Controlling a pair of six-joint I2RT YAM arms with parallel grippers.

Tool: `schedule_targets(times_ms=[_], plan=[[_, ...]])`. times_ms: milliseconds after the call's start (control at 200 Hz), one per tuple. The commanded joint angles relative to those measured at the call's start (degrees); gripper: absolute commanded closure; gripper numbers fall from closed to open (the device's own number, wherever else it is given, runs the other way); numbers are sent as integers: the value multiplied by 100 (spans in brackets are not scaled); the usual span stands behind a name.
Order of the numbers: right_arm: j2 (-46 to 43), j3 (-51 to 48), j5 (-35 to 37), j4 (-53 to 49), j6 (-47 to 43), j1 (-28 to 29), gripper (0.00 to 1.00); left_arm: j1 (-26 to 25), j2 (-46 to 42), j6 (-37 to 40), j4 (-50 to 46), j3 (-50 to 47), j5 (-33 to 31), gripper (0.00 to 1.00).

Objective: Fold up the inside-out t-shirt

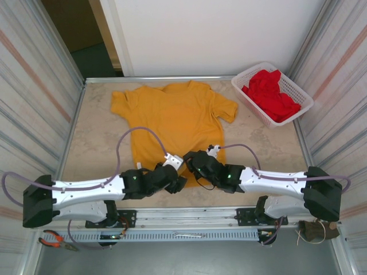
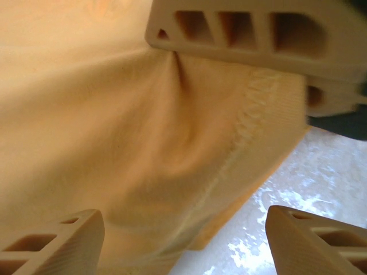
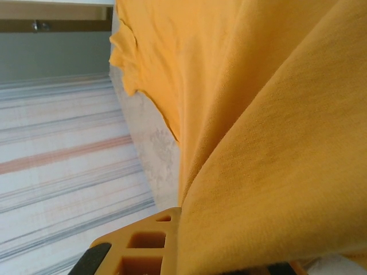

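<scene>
The shirt (image 1: pixel 172 117) lies spread flat on the table (image 1: pixel 97 143), with its neck at the end far from both grippers and its hem right under them. That is likely why the two arms meet at this near edge: the hem is the natural edge to lift and carry forward for a first fold. The right gripper (image 1: pixel 192 163) is clamped on the hem. The cloth puckers into its closed jaws and drapes over its finger in its own wrist view. The left gripper (image 2: pixel 183 235) sits just to its left, jaws spread wide with nothing pinched. The stitched hem hangs ahead of and between them, with the right gripper's fingers (image 2: pixel 264 54) directly in front. I judge that the left is lining up to take its own bite of hem beside its partner, so both can lift evenly. Well ahead of the right gripper and out to its right, apart from the shirt, stands a white basket (image 1: pixel 253 106) holding a crumpled red garment (image 1: pixel 274 94), no part of this fold.
</scene>
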Motion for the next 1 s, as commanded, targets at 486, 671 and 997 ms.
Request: schedule_targets(times_ms=[486,671,997], plan=[[-1157,-434,391,-474,-369,357,56,1042,168,848,-856,1400,452,100],[-1572,-751,1679,-890,-253,1561,62,1199,342,972,-1883,2229,920,100],[-223,-861,2092,1030,-1393,1870,100,1206,296,1121,-2211,2600,1262,100]])
